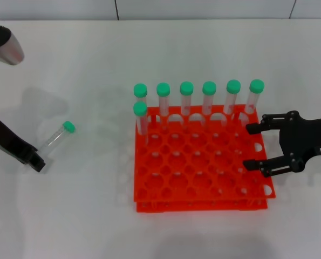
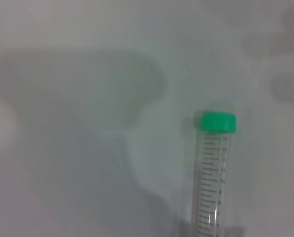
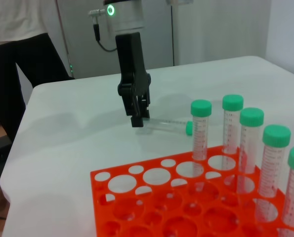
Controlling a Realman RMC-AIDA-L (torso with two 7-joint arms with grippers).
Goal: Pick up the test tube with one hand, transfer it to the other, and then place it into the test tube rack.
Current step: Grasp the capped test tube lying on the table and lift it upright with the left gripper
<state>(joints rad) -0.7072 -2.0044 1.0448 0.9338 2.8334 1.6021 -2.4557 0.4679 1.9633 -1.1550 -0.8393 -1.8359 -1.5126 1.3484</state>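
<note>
Loose tube: the slim clear plastic test tube with the round green cap (image 1: 56, 137) lies flat on the white table (image 1: 84, 216), well apart from the rack on your robot's left, cap end pointing toward the rack.
Left gripper: the black two-finger left gripper (image 1: 35, 161) sits low at the tube's bottom end. From the right wrist view its fingers look close together about that end, but you cannot tell if they have closed on the tube or only bracket it.
Right gripper: the black, white-labelled right gripper (image 1: 253, 147) hovers at the rack's right edge, fingers spread wide, holding nothing.
Rack: the bright orange-red square plastic test tube rack (image 1: 200, 167) already carries seven other green-capped tubes (image 1: 209, 97), six along the far row and one just in front of that row's left end; most holes stand free.
Stage, as I read it: pickup not yet secured; handover and placing remain.
Risk one: a hold so near the tip may let the tube pivot or slip once you lift it.
Risk two: the smooth round tube may roll away if a finger nudges it first.
Risk three: the right gripper, so near the standing tubes, could knock them when you swing it toward the handover.
</note>
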